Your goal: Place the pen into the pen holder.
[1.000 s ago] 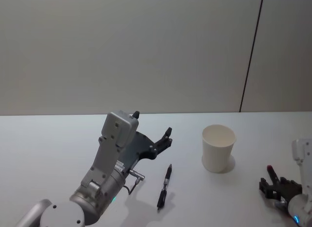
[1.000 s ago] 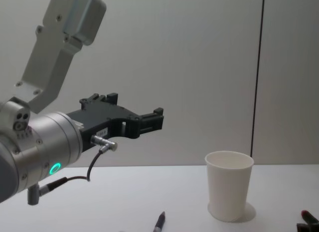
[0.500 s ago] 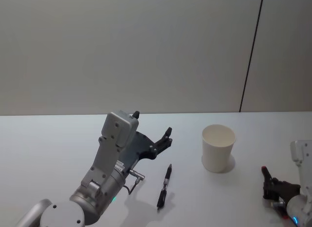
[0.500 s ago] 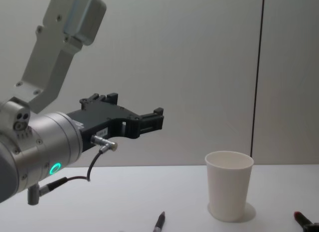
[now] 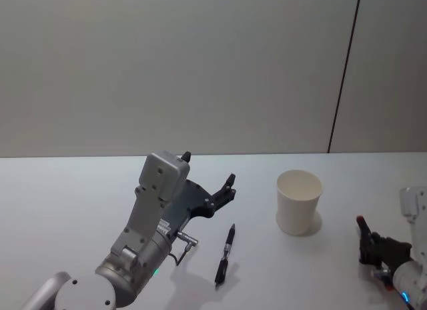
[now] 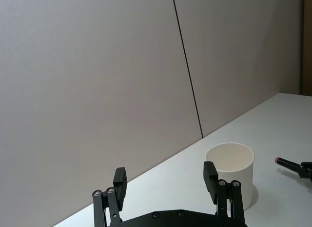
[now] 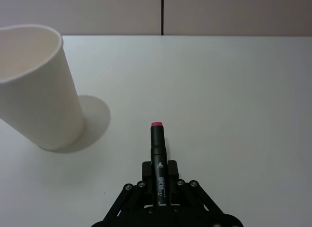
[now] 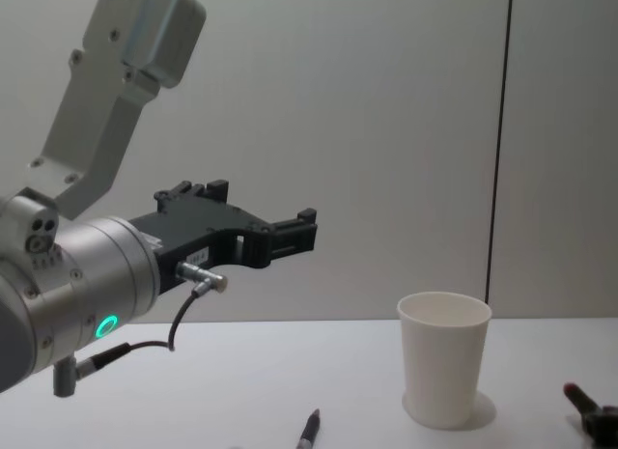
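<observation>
No word, number or brand can be read anywhere. Low in the centre of the right wrist view, the dark barrel of the pen carries a short run of tiny white print along its length (too small to make out), just where the right gripper clamps it. Left of centre in the chest view, a small white sticker with dark marks sits on the black body of the left gripper; those marks are illegible too. At lower left there, a teal ring light glows on the silver wrist housing.
</observation>
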